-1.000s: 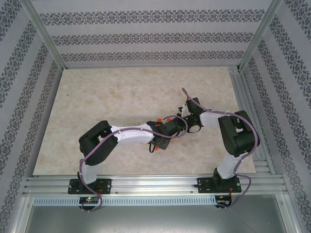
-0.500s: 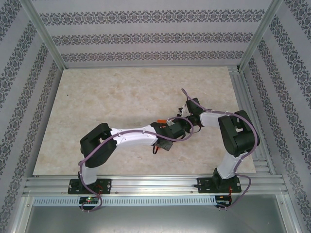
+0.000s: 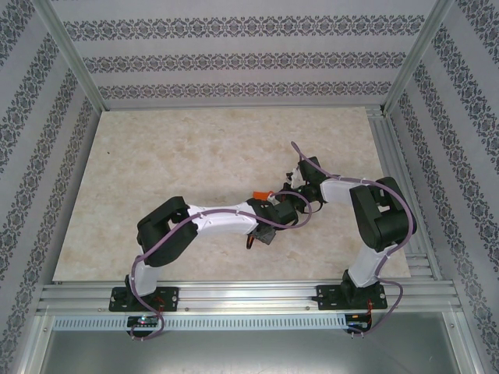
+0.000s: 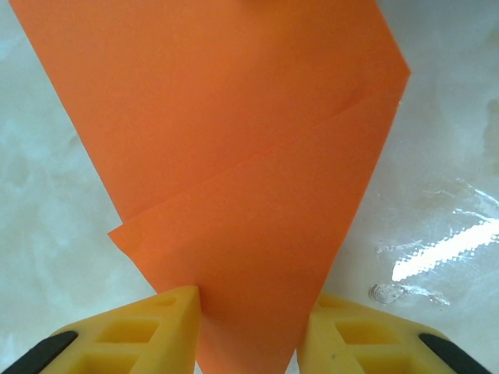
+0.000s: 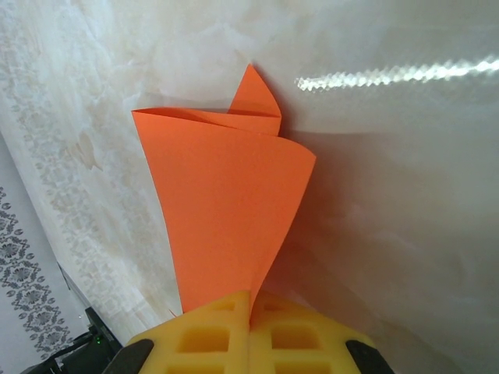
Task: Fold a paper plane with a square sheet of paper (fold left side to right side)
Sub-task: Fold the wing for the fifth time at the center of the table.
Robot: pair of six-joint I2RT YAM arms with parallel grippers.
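A beige marbled tabletop [image 3: 156,179] sits inside grey-patterned wallpaper walls [image 3: 234,58], with bare aluminium rails [image 3: 249,294] along its near edge. Right of centre in the overhead view my two arms meet. A scrap of the bright orange paper plane [image 3: 263,195] shows at the upper left of my wrists.

From my left wrist, the paper plane [image 4: 234,156] lies over the marble. It fills the upper frame and tapers toward the bottom edge, and a diagonal fold edge crosses it from lower left to upper right. My left pincer [image 4: 249,323] stands apart. Its yellow ribbed fingers [image 4: 168,331] sit one at each side of the narrow end, touching the paper's edges.

From my right wrist, the paper plane [image 5: 226,202] rises from the bottom centre, curled, with a small pointed flap at its top. My right pincer [image 5: 251,312] is pressed together on the narrow end, and its yellow pads [image 5: 234,315] meet with the paper in the seam.
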